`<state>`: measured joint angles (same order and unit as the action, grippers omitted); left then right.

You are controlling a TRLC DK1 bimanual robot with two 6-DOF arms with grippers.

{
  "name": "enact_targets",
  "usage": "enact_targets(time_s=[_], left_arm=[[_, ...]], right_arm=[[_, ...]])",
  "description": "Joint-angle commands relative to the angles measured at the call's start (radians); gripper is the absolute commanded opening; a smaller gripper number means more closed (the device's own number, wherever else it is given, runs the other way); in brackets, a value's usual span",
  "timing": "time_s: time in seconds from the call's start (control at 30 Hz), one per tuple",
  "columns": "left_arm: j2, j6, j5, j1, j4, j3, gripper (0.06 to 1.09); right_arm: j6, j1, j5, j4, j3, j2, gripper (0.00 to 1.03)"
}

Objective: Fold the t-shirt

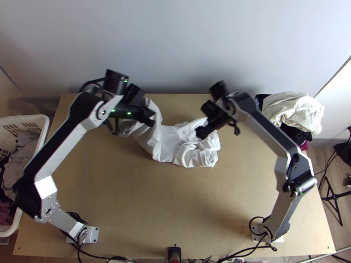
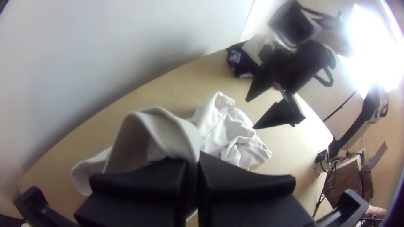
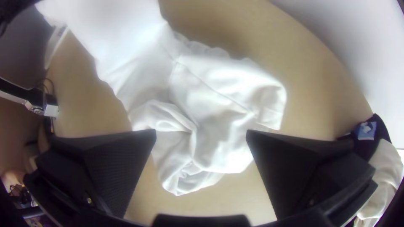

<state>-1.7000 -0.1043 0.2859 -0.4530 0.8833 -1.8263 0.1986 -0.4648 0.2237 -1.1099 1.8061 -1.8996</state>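
T-shirt [image 1: 166,147] lies bunched near the far tabletop [image 1: 175,197] edge, open room in front. Left pincer [image 1: 150,117] holds its raised part; right pincer [image 1: 203,131] is wide above.

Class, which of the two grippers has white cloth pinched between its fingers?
The left gripper: its fingers are shut on the t-shirt, while the right gripper's stand wide apart.

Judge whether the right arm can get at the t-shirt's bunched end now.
Probably yes: the right gripper is open above the bunched end of the t-shirt, with nothing visible between them.
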Motion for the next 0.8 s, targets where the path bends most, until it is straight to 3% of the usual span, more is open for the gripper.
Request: enact_targets(time_s=[0.0, 0.37, 0.5, 0.77], left_arm=[[-0.119, 0.023, 0.027, -0.062, -0.024, -0.064, 0.09], [-0.366, 0.048, 0.081, -0.220, -0.029, -0.281, 0.09], [-0.472, 0.046, 0.102, -0.277, 0.017, -0.393, 0.09], [-0.632, 0.023, 0.104, -0.351, 0.011, -0.407, 0.09]], right_arm=[[-0.016, 0.127, 0.012, -0.051, 0.041, 0.126, 1.00], [-0.027, 0.324, 0.019, -0.051, -0.053, 0.270, 1.00], [-0.028, 0.353, 0.019, -0.051, -0.099, 0.303, 1.00], [-0.030, 0.377, 0.022, -0.051, -0.151, 0.335, 1.00]])
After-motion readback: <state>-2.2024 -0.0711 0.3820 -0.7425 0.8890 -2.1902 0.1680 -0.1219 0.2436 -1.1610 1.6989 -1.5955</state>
